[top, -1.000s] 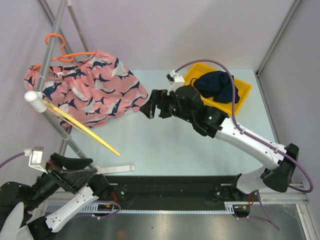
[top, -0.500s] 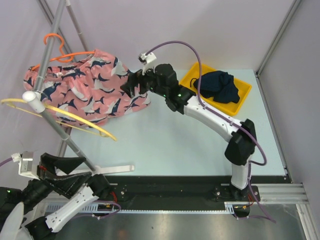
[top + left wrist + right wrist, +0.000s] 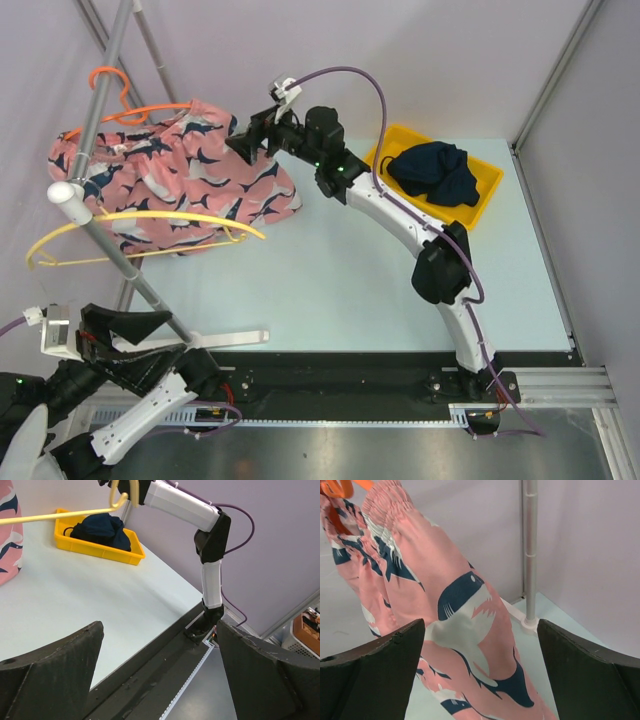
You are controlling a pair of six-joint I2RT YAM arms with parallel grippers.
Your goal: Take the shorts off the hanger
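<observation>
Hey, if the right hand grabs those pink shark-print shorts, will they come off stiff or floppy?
Probably floppy: the pink shark-print fabric shorts hang in soft folds. Likely light, though they may snag where they bunch on the orange hanger.

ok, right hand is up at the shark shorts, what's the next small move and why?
Probably ease the right hand forward onto the pink shark-print shorts, then close. Its fingers are open, and the fabric fills the gap ahead of them but looks ungripped. The shorts hang on the orange hanger; the navy shorts already lie in the yellow bin.
</observation>
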